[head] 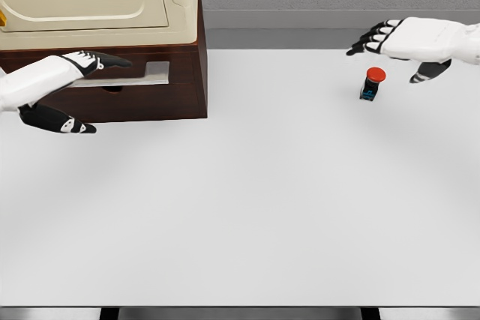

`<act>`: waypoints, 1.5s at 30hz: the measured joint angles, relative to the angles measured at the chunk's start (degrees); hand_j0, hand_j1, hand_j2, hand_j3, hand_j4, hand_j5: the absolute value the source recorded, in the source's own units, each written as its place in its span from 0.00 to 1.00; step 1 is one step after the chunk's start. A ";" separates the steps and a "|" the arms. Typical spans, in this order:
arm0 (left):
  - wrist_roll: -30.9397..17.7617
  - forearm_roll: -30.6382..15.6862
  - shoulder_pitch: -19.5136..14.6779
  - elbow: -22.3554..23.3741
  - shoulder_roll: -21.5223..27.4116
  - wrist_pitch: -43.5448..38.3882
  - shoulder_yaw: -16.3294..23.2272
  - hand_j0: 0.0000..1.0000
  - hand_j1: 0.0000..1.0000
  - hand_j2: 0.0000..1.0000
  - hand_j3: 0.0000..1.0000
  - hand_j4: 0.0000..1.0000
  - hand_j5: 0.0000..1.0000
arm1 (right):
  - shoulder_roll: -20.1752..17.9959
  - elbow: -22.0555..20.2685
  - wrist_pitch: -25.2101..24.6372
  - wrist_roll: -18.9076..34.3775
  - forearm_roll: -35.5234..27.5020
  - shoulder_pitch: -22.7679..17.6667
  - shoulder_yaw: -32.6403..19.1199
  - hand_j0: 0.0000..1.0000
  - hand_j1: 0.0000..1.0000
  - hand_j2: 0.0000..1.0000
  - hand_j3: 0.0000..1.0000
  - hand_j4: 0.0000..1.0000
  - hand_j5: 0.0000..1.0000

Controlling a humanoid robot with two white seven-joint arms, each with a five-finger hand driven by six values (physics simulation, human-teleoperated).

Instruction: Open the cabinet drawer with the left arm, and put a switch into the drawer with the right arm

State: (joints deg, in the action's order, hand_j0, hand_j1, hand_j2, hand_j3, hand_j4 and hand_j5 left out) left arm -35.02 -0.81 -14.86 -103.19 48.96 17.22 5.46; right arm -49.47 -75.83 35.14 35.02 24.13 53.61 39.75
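Left robot hand (pixel 71 84) sits fingers spread, holding nothing, right at the cabinet drawer (pixel 142 74) front, probably lining up a pull. Right robot hand (pixel 409 41) hovers wide just above the red-topped switch (pixel 372 84), which stands alone on the tabletop (pixel 247 200).

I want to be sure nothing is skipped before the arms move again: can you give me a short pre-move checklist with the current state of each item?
1. Left hand at the drawer front: ok, fingers open, not gripping.
2. Drawer open: not ok, looks shut.
3. Switch upright on the table: ok.
4. Right hand near the switch: ok, open, above it, not holding.
5. Handle contact: cannot tell.
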 measured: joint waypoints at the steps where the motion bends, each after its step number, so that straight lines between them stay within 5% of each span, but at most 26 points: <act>1: 0.00 -0.18 0.00 0.07 -0.04 -0.77 0.08 0.97 0.97 0.97 0.97 0.97 0.97 | 0.41 0.88 -0.04 -0.01 -0.72 1.59 -0.03 1.00 1.00 1.00 1.00 1.00 1.00; 11: 0.00 -0.76 -1.75 3.60 -0.77 -3.89 1.96 0.96 0.96 0.96 0.96 0.96 0.96 | 6.59 10.94 0.02 0.00 -0.67 4.93 4.67 1.00 1.00 1.00 1.00 1.00 1.00; 45: 0.16 -1.39 -2.11 10.05 -3.52 -4.53 4.83 0.95 0.95 0.95 0.95 0.95 0.95 | 15.56 31.67 0.00 0.00 3.19 8.18 10.92 1.00 1.00 1.00 1.00 1.00 1.00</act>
State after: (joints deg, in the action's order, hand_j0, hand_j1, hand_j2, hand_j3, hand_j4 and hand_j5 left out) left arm -34.86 -2.20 -16.96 -93.13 45.45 12.70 10.29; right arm -33.92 -44.16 35.14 35.02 27.32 61.79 50.67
